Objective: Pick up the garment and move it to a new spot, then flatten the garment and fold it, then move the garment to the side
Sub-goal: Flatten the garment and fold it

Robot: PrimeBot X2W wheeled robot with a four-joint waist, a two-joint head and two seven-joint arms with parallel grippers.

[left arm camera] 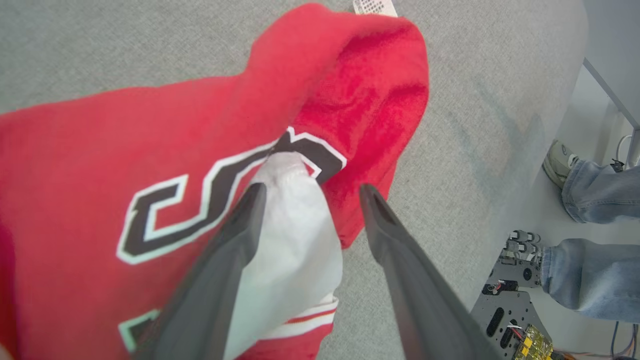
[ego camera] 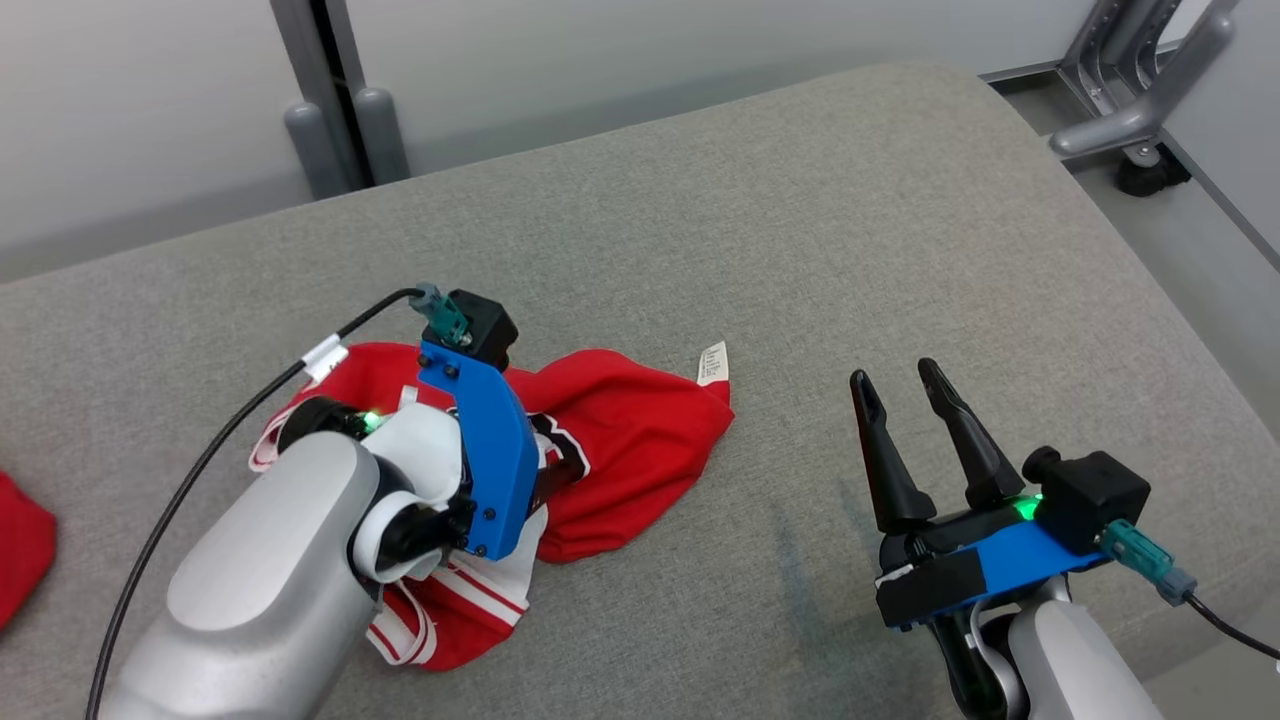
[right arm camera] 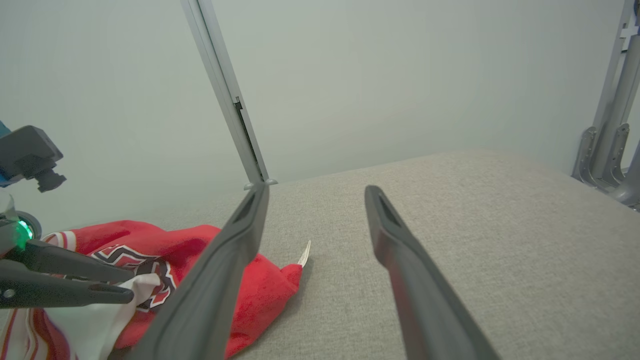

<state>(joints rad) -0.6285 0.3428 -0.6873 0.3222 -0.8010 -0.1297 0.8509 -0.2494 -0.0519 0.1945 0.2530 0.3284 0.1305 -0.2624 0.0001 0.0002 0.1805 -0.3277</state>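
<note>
Crumpled cloth marks the left-centre of the grey cushion (ego camera: 800, 200): the red garment (ego camera: 630, 440), with white striped trim and black lettering edged in white, lies in a loose heap. A white label (ego camera: 712, 362) sticks up from its far right corner. The left gripper (left arm camera: 310, 190) hangs directly over the heap with its fingers spread apart. In the left wrist view a white panel of the garment lies between them, against the left finger (left arm camera: 235, 240), while the right finger stands over the garment's edge and the bare cushion. The jaws are not clamped on the cloth.

The right gripper (ego camera: 893, 375) sits at the near right, well apart from the garment, its two fingers parted and pointing away over bare cushion, holding nothing.

A second piece of red cloth (ego camera: 20, 545) shows at the left edge. Beyond the cushion's right side a person's legs in jeans (left arm camera: 590, 190) stand on the floor.
</note>
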